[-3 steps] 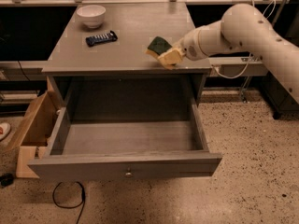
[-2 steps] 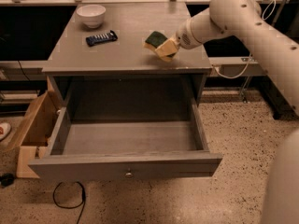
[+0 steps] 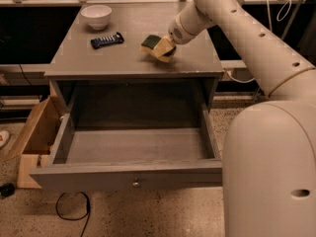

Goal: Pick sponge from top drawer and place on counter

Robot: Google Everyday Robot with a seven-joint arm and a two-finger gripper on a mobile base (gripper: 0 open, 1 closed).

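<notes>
- Camera view puts us at the placing step: the hand is opening on the sponge from its 3 o'clock side, over the grey surface.
- The sponge sits tilted, green face up and yellow foam toward us, low over the surface. We cannot tell whether its lower corner already touches.
- It lies near the middle of the surface, at 3 o'clock from the dark remote-like gadget and at 4 o'clock from the white bowl, apart from both.
- The top drawer stands pulled out below at 6 o'clock, its floor bare, so we judge the picking half done.
- Next, we think, the move calls for finishing the release already begun until the sponge lies flat, then a withdrawal toward 3 o'clock, clear of the gadget.
- Against the picture a second ago, the sponge has travelled toward 9 o'clock, from near the surface's right edge to a spot closer to its centre.
- The arm has swung with it, and the robot's body now fills the corner at 4 o'clock.
- Drawer, bowl and gadget lie as they did.
</notes>
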